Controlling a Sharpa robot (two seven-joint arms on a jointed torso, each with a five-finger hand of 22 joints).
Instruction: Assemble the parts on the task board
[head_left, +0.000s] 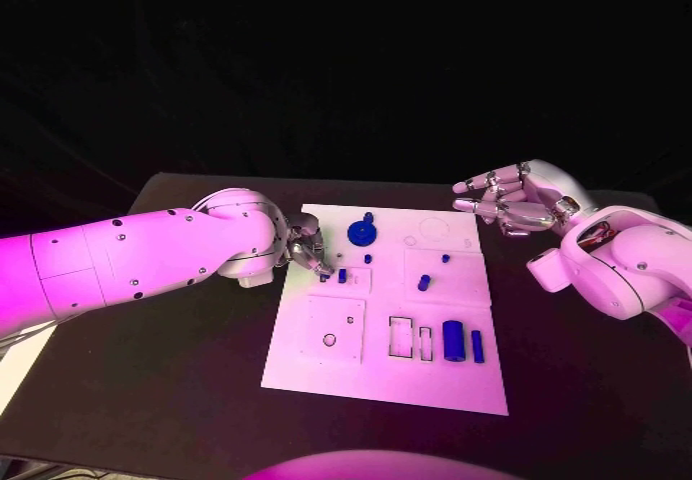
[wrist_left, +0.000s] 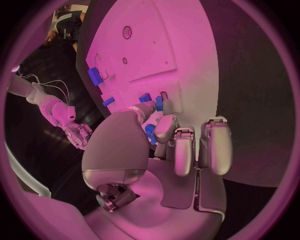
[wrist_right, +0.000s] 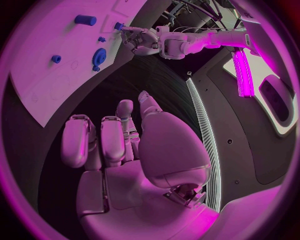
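Note:
The white task board (head_left: 378, 372) lies mid-table. On it are a blue gear (head_left: 361, 233), small blue pegs (head_left: 424, 283), a blue cylinder (head_left: 453, 341) and a thin blue bar (head_left: 477, 346). My left hand (head_left: 307, 252) hovers low over the board's far left part, fingers curled. Its thumb tip reaches toward two small blue pieces (wrist_left: 145, 98) beside a slot. A blue patch (wrist_left: 150, 132) shows between thumb and finger; I cannot tell whether it is held. My right hand (head_left: 512, 200) hangs off the board's far right corner, fingers apart, holding nothing.
Black table (head_left: 173, 400) surrounds the board on all sides. Empty rectangular slots (head_left: 401, 337) and a round hole (head_left: 329, 340) mark the board's near half. The right wrist view shows the gear (wrist_right: 99, 57) and my left hand (wrist_right: 140, 40) beyond it.

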